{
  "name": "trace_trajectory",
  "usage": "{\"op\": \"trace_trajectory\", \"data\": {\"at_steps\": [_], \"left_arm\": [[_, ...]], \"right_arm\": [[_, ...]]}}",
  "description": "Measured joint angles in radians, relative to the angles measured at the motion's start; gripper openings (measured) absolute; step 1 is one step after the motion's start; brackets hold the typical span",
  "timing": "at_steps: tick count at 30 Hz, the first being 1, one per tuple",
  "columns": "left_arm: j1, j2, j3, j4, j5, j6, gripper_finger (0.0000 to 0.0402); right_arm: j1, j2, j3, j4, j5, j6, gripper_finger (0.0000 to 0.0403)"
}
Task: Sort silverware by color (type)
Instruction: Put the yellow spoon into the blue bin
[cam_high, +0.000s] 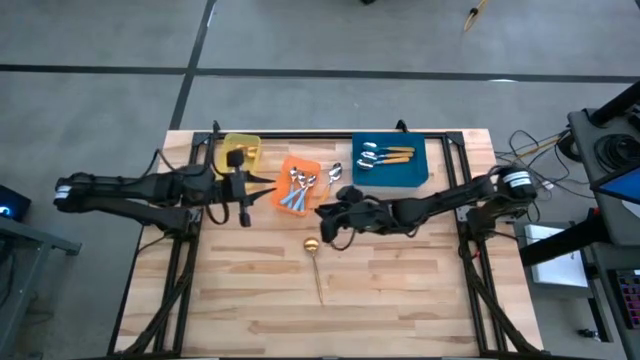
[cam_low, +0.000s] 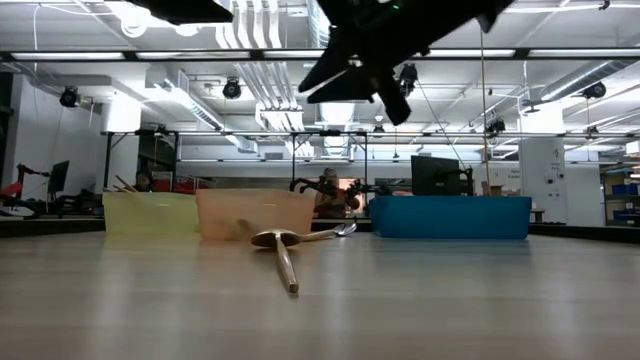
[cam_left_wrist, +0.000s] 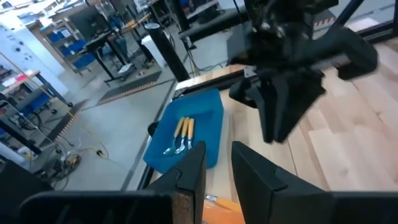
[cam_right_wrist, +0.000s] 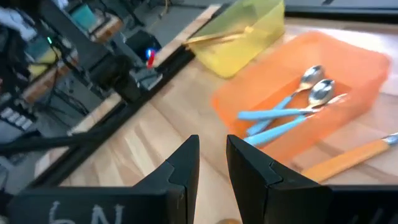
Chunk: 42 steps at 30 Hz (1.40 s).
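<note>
High view: right gripper (cam_high: 325, 212) hangs with fingers slightly parted, empty, above a thin all-gold spoon (cam_high: 315, 262); left gripper (cam_high: 244, 186), likewise narrow and empty, beside orange plastic bin (cam_high: 308, 165).

Glossy gold metal spoon (cam_high: 313, 252) on a matt pale wood table (cam_high: 400, 290); translucent plastic bins (cam_right_wrist: 292, 99).

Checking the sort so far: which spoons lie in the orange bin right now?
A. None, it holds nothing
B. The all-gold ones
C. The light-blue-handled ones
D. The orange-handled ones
C: the right wrist view shows light-blue-handled spoons lying inside the orange bin, and the high view shows the same.
</note>
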Motion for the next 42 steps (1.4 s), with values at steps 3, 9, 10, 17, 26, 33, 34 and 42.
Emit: {"op": "trace_trajectory", "data": {"at_steps": [3, 9, 10, 17, 26, 33, 34, 42], "left_arm": [[0.0, -0.027, -0.003, -0.013, 0.0, -0.003, 0.0059], [0.0, -0.095, -0.039, -0.047, 0.0, -0.053, 0.0059], [0.0, -0.113, -0.051, -0.047, 0.0, -0.055, 0.0059], [0.0, -0.21, -0.118, -0.006, 0.0, -0.05, 0.0059], [0.0, -0.267, -0.107, 0.068, 0.0, 0.013, 0.0059], [0.0, -0.29, -0.129, 0.067, 0.0, -0.035, 0.0059], [0.0, -0.294, -0.136, 0.065, 0.0, -0.043, 0.0059], [0.0, -0.304, -0.2, 0.107, 0.0, -0.056, 0.0059]], "right_arm": [[0.0, 0.057, 0.122, -0.156, 0.0, 0.021, 0.0072], [-0.003, 0.163, 0.377, -0.564, 0.009, 0.13, 0.0072], [-0.003, 0.181, 0.414, -0.619, 0.009, 0.148, 0.0072], [-0.003, 0.258, 0.582, -0.849, 0.009, 0.283, 0.0056], [-0.007, 0.289, 0.587, -0.868, 0.012, 0.44, 0.0023], [-0.019, 0.335, 0.576, -0.866, 0.06, 0.499, 0.0011], [-0.025, 0.343, 0.576, -0.866, 0.062, 0.498, 0.0011], [-0.082, 0.431, 0.576, -0.869, 0.061, 0.497, 0.0011]]}}
